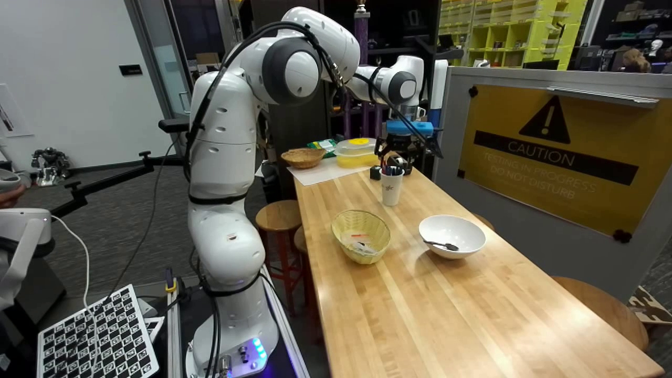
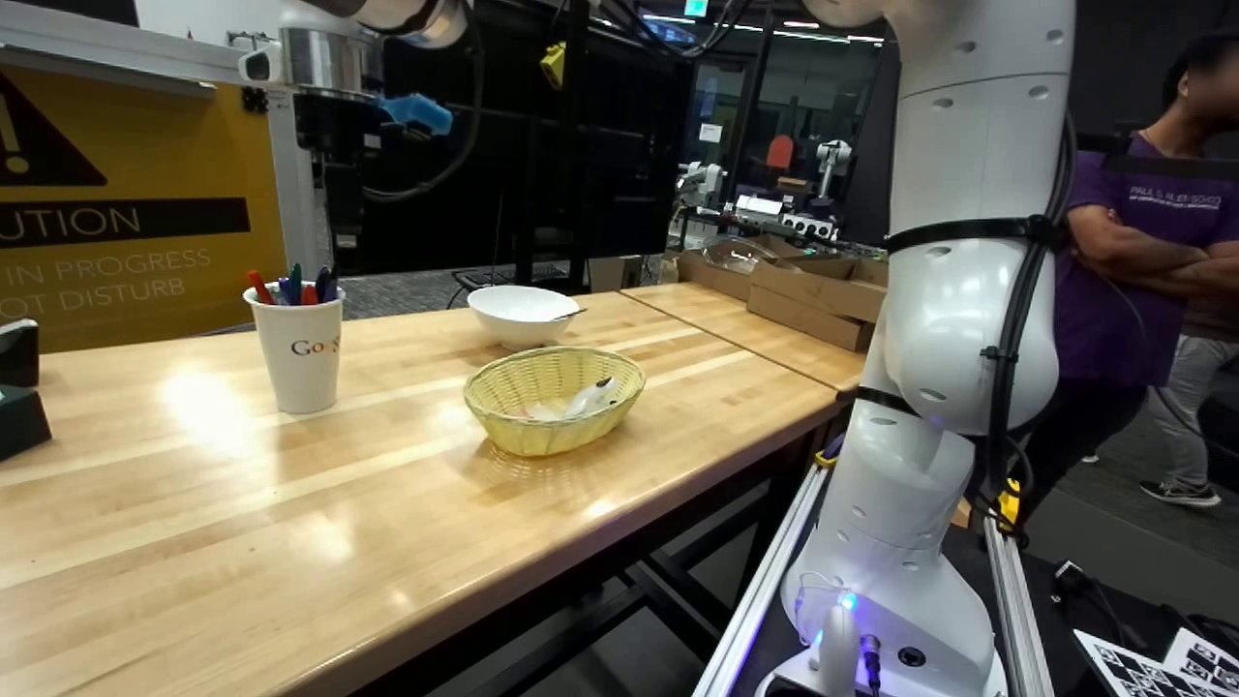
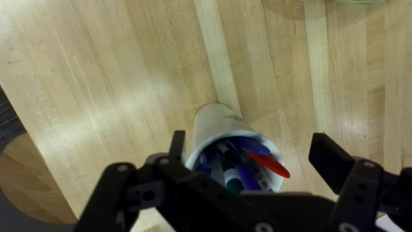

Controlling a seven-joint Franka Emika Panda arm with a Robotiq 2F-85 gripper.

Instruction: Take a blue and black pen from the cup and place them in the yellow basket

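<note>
A white cup [image 1: 391, 191] stands upright on the wooden table, also in an exterior view [image 2: 300, 363] and the wrist view [image 3: 210, 124]. It holds several pens [image 2: 295, 290], blue, red, green and dark ones. A blue pen [image 3: 252, 146] leans at the rim beside a red one [image 3: 270, 164]; which pen is black is hard to tell. The yellow basket [image 2: 528, 436] stands nearer the arm's base, also in an exterior view [image 1: 362, 219], with clear plastic packets inside. My gripper [image 3: 252, 153] is open and empty above the cup, its fingers wide apart; it shows in an exterior view [image 1: 408, 152].
A white bowl [image 1: 462, 231] with a dark spoon stands beside the basket. A brown wicker dish [image 1: 303, 157], a yellow-lidded plastic tub [image 1: 357, 152] and small black boxes [image 1: 375, 172] lie at the table's end behind the cup. A grey divider [image 1: 525, 173] runs along one side.
</note>
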